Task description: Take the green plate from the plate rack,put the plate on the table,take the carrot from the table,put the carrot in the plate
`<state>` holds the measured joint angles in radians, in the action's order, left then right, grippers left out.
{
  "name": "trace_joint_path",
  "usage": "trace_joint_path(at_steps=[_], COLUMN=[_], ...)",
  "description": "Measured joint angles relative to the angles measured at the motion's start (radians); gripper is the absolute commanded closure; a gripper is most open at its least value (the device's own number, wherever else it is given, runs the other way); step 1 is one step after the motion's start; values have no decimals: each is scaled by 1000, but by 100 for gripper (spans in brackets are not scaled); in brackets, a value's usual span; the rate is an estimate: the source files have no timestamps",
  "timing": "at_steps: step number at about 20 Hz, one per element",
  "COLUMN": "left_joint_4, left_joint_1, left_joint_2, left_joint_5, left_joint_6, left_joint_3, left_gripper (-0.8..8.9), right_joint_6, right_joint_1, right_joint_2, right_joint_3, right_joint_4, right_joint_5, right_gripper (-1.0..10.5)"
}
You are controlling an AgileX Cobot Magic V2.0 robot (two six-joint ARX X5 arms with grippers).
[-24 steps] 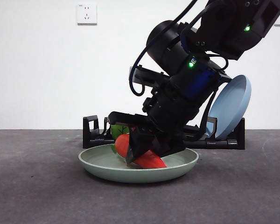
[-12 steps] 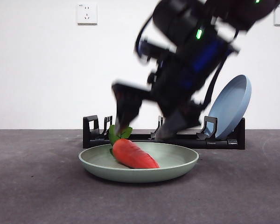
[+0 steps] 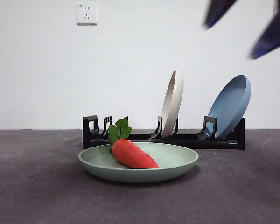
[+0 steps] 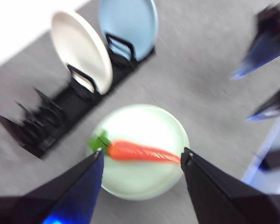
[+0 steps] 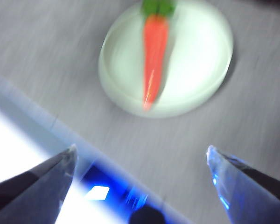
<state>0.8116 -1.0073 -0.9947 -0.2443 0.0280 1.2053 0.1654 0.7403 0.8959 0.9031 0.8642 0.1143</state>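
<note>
The table (image 3: 32,186) carries the black plate rack (image 3: 144,138), where 2 plates stand: 1 cream-white plate (image 3: 171,103), 1 blue plate (image 3: 231,106). In front lies the green plate (image 3: 177,161) with the carrot (image 3: 133,154) on it. The left gripper (image 4: 141,161) and right gripper (image 5: 141,154) hang above it, the left part open, the right spread wide, both empty, carrot well clear of both.
</note>
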Motion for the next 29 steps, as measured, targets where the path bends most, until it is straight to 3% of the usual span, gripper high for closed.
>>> trace_joint_path(at_steps=[5, 7, 9, 29], left_joint_4=[98, 127, 156, 172], left_joint_1=[0, 0, 0, 0], left_joint_2=[0, 0, 0, 0], left_joint_5=[121, 153, 173, 172], left_joint_6=[-43, -48, -50, -74], left_joint_3=[0, 0, 0, 0], left_gripper=[572, 716, 825, 817], right_joint_6=[0, 0, 0, 0], right_joint_1=[0, 0, 0, 0], right_joint_2=[-105, -120, -127, -131], right_joint_3=[0, 0, 0, 0], right_joint_4=[158, 177, 192, 191], right_joint_5=[68, 75, 88, 89], right_gripper=[520, 707, 982, 946])
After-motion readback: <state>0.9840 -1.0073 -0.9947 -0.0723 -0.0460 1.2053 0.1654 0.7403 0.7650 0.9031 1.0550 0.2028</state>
